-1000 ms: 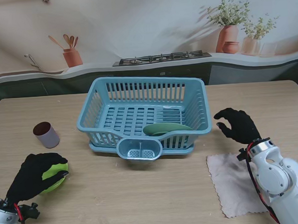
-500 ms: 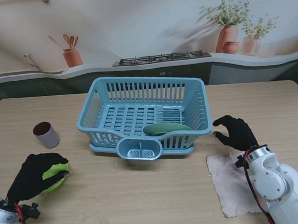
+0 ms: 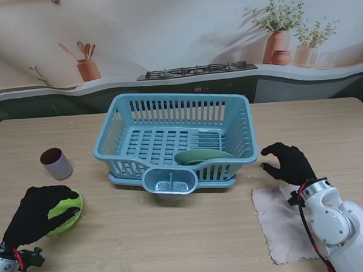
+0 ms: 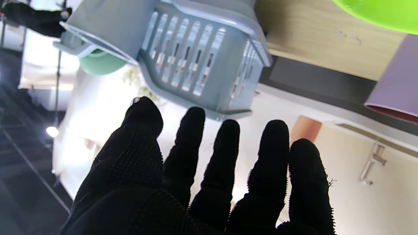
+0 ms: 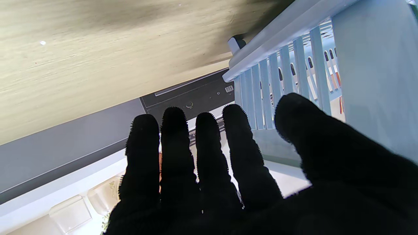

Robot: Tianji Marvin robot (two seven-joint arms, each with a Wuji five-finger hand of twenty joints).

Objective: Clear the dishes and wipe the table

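Observation:
A lime green bowl sits on the table at the near left. My left hand lies over its near-left side, fingers stretched out and open, holding nothing. A mauve cup stands farther from me than the bowl. The blue dish rack holds a dark green dish. My right hand hovers open just right of the rack. A beige cloth lies flat nearer to me than that hand, partly under my right forearm.
The wooden table runs wall to wall in the stand view. The rack's small cutlery cup juts out toward me. Behind the table is a printed kitchen backdrop.
My left hand has slid back toward me and to the left, uncovering more of the green bowl. My right hand dropped slightly nearer to me beside the rack.

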